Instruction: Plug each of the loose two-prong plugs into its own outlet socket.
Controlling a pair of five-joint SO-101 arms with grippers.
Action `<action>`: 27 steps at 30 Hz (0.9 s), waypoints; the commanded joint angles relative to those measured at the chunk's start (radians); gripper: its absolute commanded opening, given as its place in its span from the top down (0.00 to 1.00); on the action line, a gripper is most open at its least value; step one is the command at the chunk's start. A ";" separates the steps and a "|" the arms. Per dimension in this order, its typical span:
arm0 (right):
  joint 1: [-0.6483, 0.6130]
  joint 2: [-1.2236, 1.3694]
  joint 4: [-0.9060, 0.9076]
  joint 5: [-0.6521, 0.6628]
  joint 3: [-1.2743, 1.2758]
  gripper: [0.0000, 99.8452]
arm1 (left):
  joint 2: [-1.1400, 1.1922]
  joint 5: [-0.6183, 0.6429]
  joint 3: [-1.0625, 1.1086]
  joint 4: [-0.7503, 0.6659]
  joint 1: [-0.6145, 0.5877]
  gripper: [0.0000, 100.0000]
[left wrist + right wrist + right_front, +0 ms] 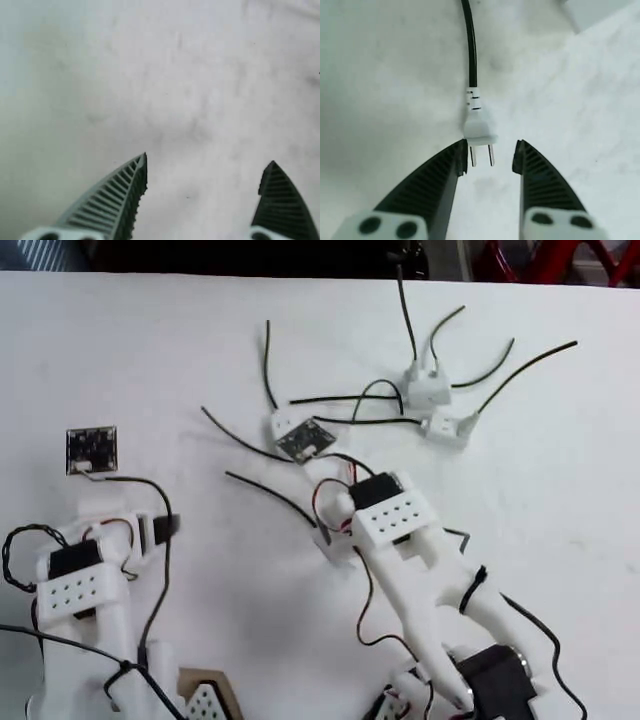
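Right gripper (pixel 490 146) — jaws apart, straddling prongs of loose plug (pixel 479 129) | left gripper (pixel 208 159) — apart, empty | progress: plug ungrasped, two sockets (pixel 428 388) close together; plugging-in apparently partly done.

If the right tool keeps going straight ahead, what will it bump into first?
Probably the white plug. It lies just ahead of the right tool, its two prongs pointing back between the open tips. The tool's height above the table is hard to judge.
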 commanded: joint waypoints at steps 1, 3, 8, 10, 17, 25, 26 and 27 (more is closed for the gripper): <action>-0.042 -0.010 -0.002 0.061 -0.002 0.91 | -0.033 0.002 -0.006 -0.021 -0.004 0.66; -0.073 -0.008 -0.002 0.120 0.015 0.92 | -0.033 0.002 -0.006 -0.021 -0.004 0.66; -0.113 -0.004 -0.010 0.138 0.077 0.88 | -0.033 0.002 -0.006 -0.021 -0.004 0.66; -0.108 -0.004 -0.018 0.138 0.084 0.87 | -0.033 0.002 -0.006 -0.021 -0.004 0.66; -0.076 -0.004 -0.120 0.141 0.140 0.87 | -0.033 0.002 -0.006 -0.021 -0.004 0.66; -0.105 0.005 -0.154 0.141 0.144 0.87 | -0.033 0.002 -0.006 -0.021 -0.004 0.66; -0.102 0.018 -0.160 0.141 0.144 0.87 | -0.033 0.002 -0.006 -0.021 -0.004 0.66; -0.096 0.038 -0.166 0.141 0.143 0.87 | -0.033 0.002 -0.006 -0.021 -0.004 0.66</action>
